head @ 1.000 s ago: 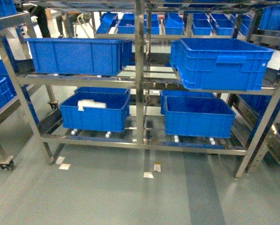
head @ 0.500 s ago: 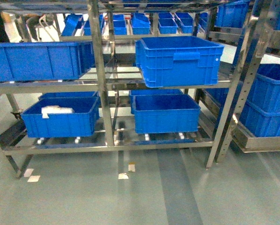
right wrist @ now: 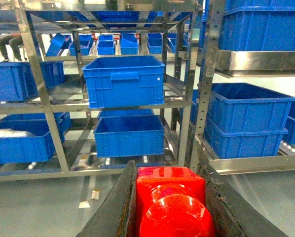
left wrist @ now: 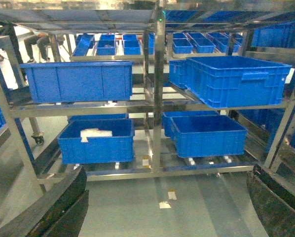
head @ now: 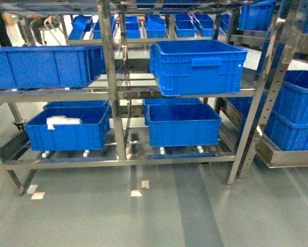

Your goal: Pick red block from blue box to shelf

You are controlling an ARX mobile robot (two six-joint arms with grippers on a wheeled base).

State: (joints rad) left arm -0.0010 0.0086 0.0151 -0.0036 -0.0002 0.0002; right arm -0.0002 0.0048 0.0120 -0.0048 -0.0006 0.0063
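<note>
barely anything shifted over the last half second in the head view, though a full second back the whole rack sat way further right, so the view has swung and then settled.

going left to right: the shelf (head: 113,92) fills the head view, shiny steel posts and rails. at about 9 o'clock there's a long dark blue crate (head: 40,66) on the middle tier, and under it at 8 o'clock a lower crate (head: 66,128) with some white stuff (head: 63,121) inside. right of the centre post, a ribbed crate (head: 198,67) sticks out over the rail edge at 1 o'clock, with another crate (head: 184,124) below it. scraps of paper (head: 136,193) on the grey floor (head: 195,216) at 6 o'clock.

left gripper (left wrist: 167,207): only its two dark fingers (left wrist: 54,207) show at the bottom corners of the left wrist view, spread wide with nothing between them.

right gripper (right wrist: 169,207): clamped on the red block (right wrist: 169,205), stud facing the camera, at 6 o'clock in the right wrist view, well apart from the shelf.
</note>
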